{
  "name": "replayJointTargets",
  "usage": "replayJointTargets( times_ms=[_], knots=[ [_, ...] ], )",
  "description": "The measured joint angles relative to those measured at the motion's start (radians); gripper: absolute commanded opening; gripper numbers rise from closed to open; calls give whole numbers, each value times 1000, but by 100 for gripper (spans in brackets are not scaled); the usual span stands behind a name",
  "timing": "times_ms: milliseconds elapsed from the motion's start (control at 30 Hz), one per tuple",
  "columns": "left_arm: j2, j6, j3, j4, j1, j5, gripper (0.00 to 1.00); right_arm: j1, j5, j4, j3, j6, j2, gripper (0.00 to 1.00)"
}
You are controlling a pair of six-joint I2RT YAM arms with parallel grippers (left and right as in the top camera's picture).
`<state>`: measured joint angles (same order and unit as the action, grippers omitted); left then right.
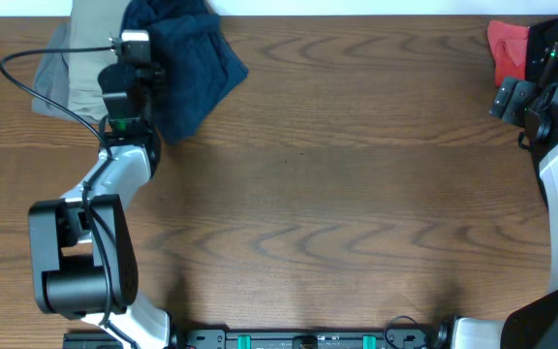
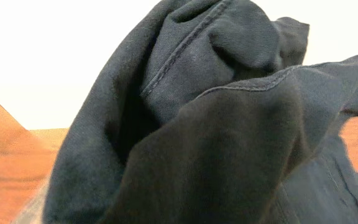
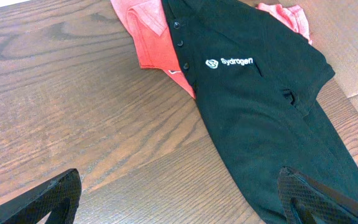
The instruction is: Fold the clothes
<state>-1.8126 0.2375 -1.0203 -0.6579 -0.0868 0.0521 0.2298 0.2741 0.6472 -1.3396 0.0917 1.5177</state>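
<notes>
Arms (image 1: 119,174) extended: left gripper (image 1: 136,44) amid navy shorts (image 1: 197,63), grip unclear; right gripper (image 3: 179,177) spread, empty.

I count five pieces of clothing on my worktop (image 1: 308,194): one navy blue garment (image 1: 190,58), one khaki piece (image 1: 90,44), one grey piece (image 1: 51,94), one black shirt (image 3: 260,112) and one coral-red piece (image 3: 151,37). They lie in two heaps, three in one and two in the other.

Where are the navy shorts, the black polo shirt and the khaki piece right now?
navy shorts (image 1: 192,58): overhead view, middle of the bunched cloth.
black polo shirt (image 3: 253,106): right wrist view, chest below the logo.
khaki piece (image 1: 90,39): overhead view, its bare upper part.
</notes>
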Motion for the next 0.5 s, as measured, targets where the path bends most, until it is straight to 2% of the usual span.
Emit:
replayJointTargets(
  times_ms=[167, 500],
  knots=[
    [-74, 43, -84, -51, -31, 0, 17, 0, 0, 0, 0, 0, 0, 99],
    [-272, 247, -243, -72, -50, 28, 17, 0, 0, 0, 0, 0, 0, 99]
  ],
)
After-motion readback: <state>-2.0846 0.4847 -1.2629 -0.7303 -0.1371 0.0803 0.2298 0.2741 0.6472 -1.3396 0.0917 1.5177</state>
